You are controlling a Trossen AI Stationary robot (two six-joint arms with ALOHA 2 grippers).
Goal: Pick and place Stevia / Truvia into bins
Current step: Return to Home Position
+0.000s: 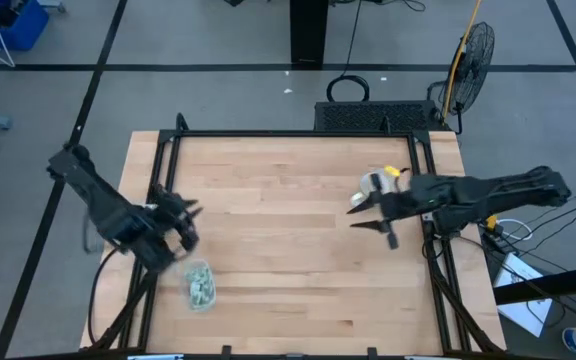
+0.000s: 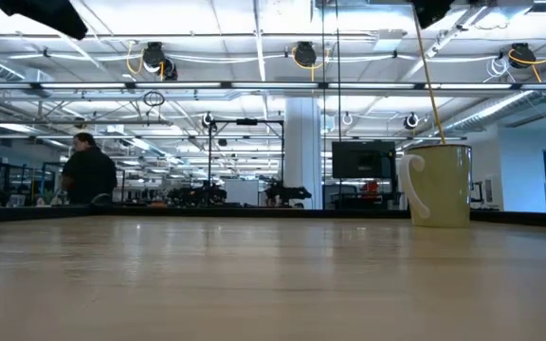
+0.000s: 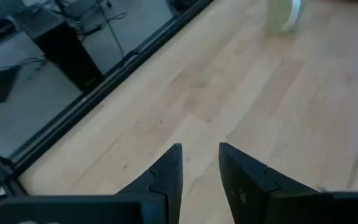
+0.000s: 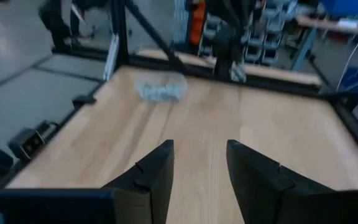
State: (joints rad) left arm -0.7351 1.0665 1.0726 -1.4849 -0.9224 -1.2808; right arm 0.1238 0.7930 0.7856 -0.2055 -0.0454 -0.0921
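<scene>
Pale wooden bench (image 1: 298,230) sits in a bright workshop hall, with a person (image 2: 88,170) standing far behind. The clear bin (image 1: 190,278) holds the Stevia packets (image 1: 202,290). Near the bin hangs the left hand (image 1: 186,225), fingers apart and empty. Well apart from the bin, the right hand (image 1: 370,218) is likewise spread.

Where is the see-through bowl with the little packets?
In the high view, the clear bowl sits on the table's left side, close to the left gripper, across the table from the mug.
</scene>
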